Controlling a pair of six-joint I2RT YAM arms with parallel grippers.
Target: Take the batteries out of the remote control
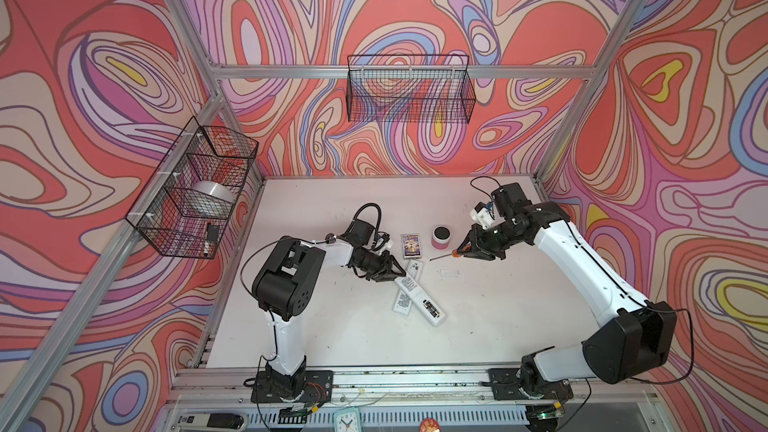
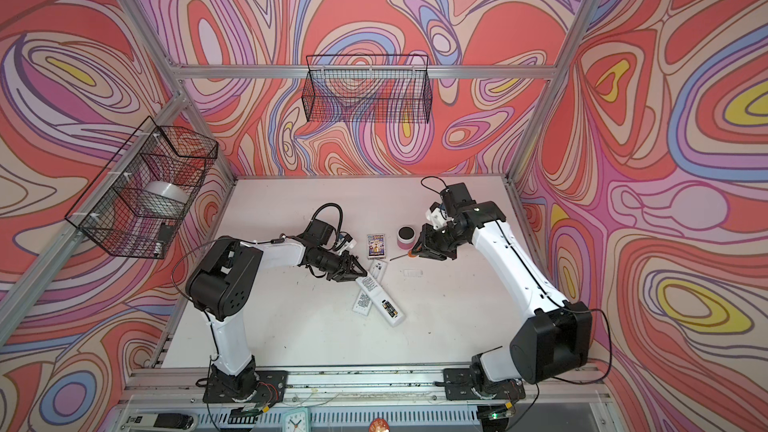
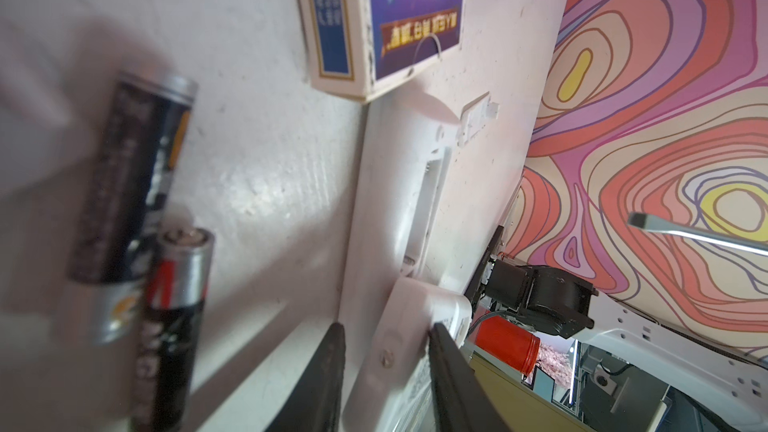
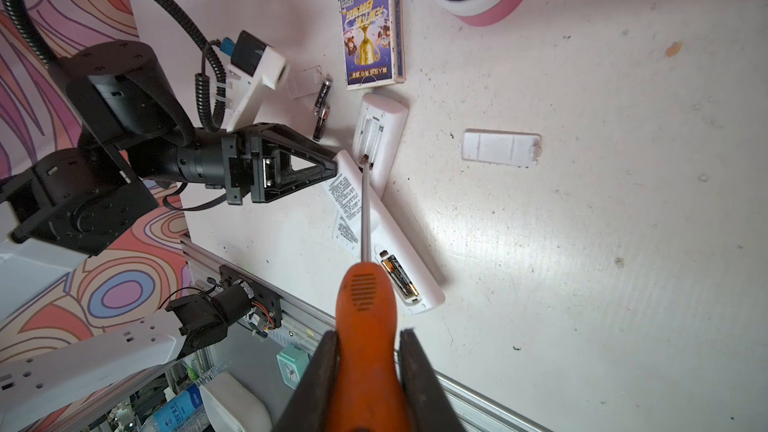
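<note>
Both top views: left gripper point(image 1: 398, 274) at end of loaded remote point(image 1: 422, 301), crossed over second remote point(image 1: 414, 268); two batteries point(image 1: 430, 308) seated in its bay. Right gripper point(image 1: 461, 250) near pink-based pot point(image 1: 441, 238), apart from both remotes.
Left wrist: fingers point(image 3: 328, 367) apart, straddling remote end; two loose batteries point(image 3: 133, 184) on table point(image 3: 257, 160) near card box point(image 3: 374, 14).
Right wrist: fingers point(image 4: 316, 380) clamped on orange screwdriver point(image 4: 365, 305) handle, shaft aimed toward remotes.

In the left wrist view the loose batteries point(image 3: 133, 176) are blurry and the card box point(image 3: 415, 14) is cut off. The screwdriver point(image 4: 363, 305) is cut off at its handle.
</note>
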